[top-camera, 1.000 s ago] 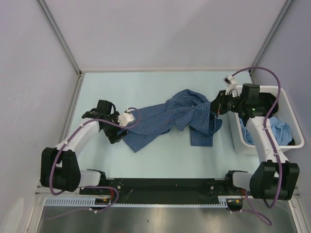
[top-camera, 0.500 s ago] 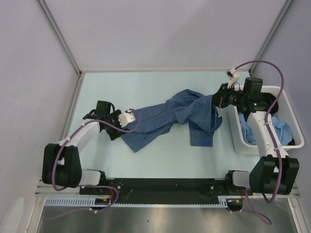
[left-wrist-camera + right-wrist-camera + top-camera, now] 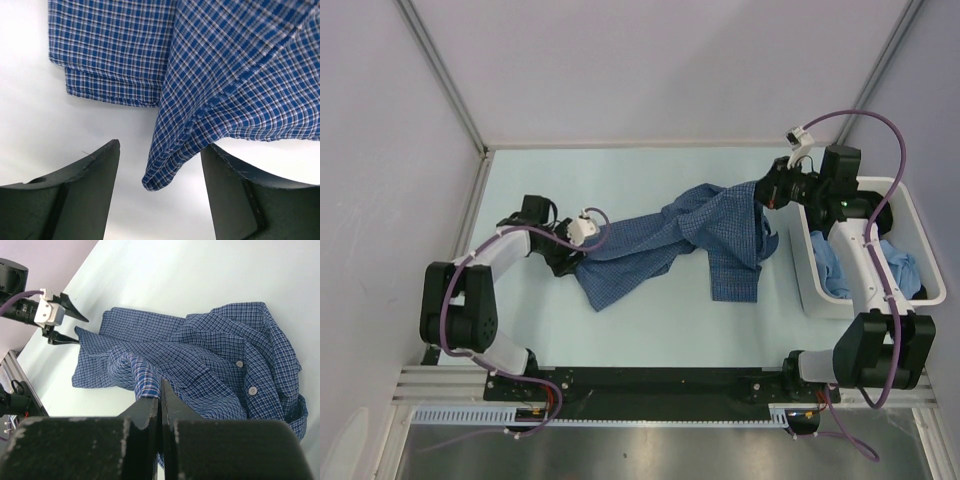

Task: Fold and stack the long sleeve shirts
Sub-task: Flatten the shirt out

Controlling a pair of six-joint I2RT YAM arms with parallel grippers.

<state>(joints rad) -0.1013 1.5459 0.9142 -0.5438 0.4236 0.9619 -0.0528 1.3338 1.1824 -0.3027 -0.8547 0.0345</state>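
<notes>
Your right gripper [image 3: 160, 391] was clamped on a fold of the checked shirt [image 3: 670, 240], which was sprawled mid-table [image 3: 620, 180]. Your left gripper [image 3: 159, 162] gaped wide (a shirt corner between its fingers).

Shirt [image 3: 680, 240]: dark blue with a fine white check all over, sleeves and body alike; its buttons [image 3: 239, 363] pale grey. Table [image 3: 620, 180] a flat pale mint-blue, unpatterned; bin [image 3: 812, 285] plain white, the cloth [image 3: 902, 268] inside it plain light blue. Arms [image 3: 868, 275] white with black joints, cables [image 3: 860, 113] purple, walls [image 3: 650, 70] pale lilac-grey, rail [image 3: 660, 380] along the near edge black.
</notes>
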